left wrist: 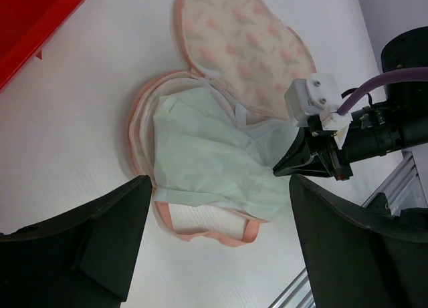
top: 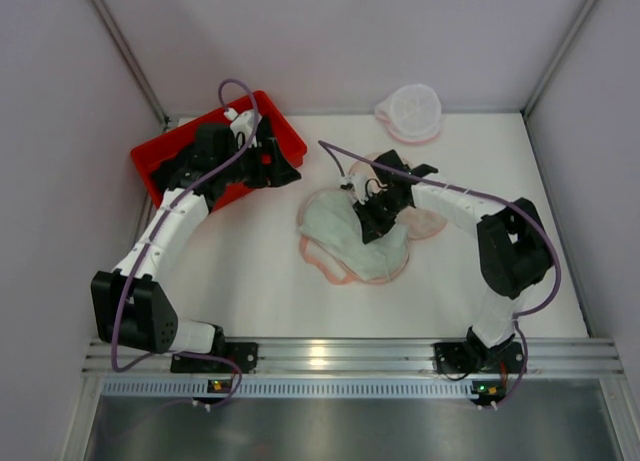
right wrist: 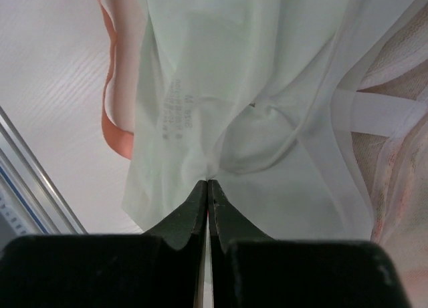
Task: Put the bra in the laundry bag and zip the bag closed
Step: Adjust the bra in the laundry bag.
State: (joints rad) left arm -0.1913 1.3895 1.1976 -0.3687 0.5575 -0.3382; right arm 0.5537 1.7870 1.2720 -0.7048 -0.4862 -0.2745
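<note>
Right claw [right wrist: 208,188] pinches the pale green bra [right wrist: 221,87] mid-tabletop, while the mesh laundry bag [top: 408,111] lies well beyond it at the far edge; left claw [left wrist: 221,244] gapes wide, farther off.

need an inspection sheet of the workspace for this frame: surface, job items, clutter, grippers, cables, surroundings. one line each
Surface: white table, no stains seen.
Job's things: laundry bag at the far edge, apart from both arms, zip state cannot be told. The bra is mid-table, in the right gripper; the left arm partly hides the bin's inside.
Clutter: red bin far left; peach patterned piece under the bra mid-table.
Grippers: left gripper open, holding nothing; right gripper shut on the pale green bra.
Cables: left purple cable loops over the bin; right purple cable arcs along its arm; no snag seen.
Surroundings: plain walls; metal rail at the near edge.
</note>
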